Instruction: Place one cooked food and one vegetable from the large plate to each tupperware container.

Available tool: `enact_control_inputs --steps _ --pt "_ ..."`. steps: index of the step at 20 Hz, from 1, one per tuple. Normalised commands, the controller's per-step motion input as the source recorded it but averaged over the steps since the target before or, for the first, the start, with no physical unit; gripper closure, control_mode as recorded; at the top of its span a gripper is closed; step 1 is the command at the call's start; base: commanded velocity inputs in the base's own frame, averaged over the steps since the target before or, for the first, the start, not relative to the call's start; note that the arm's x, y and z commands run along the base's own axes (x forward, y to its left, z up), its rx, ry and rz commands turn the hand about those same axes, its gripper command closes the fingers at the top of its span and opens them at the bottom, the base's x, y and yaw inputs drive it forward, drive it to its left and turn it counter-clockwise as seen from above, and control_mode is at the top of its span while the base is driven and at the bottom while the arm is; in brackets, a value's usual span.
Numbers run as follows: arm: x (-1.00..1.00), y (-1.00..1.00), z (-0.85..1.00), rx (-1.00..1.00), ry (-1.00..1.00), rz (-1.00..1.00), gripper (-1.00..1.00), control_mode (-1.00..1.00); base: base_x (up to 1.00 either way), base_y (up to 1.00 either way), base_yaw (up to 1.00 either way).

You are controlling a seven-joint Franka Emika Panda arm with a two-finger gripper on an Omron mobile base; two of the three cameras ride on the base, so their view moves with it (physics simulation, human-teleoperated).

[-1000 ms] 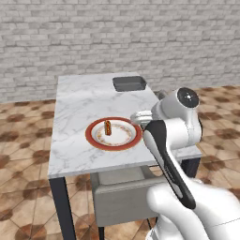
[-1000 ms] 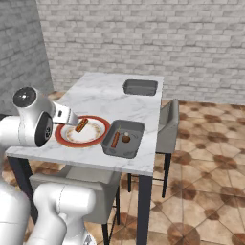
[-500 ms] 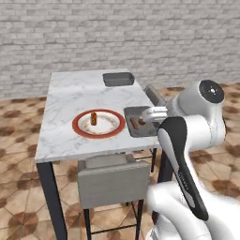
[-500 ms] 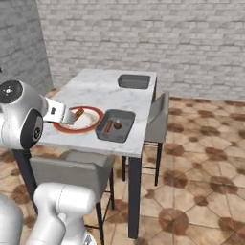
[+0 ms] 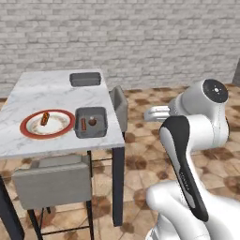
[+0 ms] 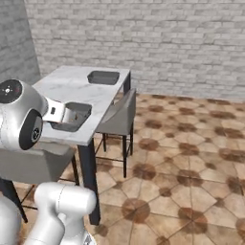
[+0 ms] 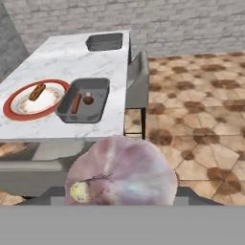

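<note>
A pale purple onion (image 7: pixel 119 172) sits pinched between the gripper's (image 7: pixel 120 194) fingers, right of the table, far tupperware container (image 7: pixel 105 41) still empty; round, firm and slick (likely), best held across its middle.

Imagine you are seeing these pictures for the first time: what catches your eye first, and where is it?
A big pale purple onion held in the gripper looms at the bottom of the hand view. Behind it, on the marble table, a red-rimmed plate carries one sausage, beside a grey tray already holding two foods.
</note>
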Motion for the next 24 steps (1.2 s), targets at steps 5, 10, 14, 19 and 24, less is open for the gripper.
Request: enact_control_inputs --steps 5,10,14,19,24 --pt "0.00 0.00 0.00 0.00 0.00 0.00 1.00 1.00 0.00 -1.00 0.29" --pt "0.00 0.00 0.00 0.00 0.00 0.00 1.00 1.00 0.15 -1.00 0.34" --pt "0.00 0.00 0.00 0.00 0.00 0.00 1.00 1.00 0.78 -1.00 0.25" --pt "0.00 0.00 0.00 0.00 0.00 0.00 1.00 1.00 1.00 -1.00 0.32" --pt "0.00 0.00 0.00 0.00 0.00 0.00 1.00 1.00 1.00 -1.00 0.41"
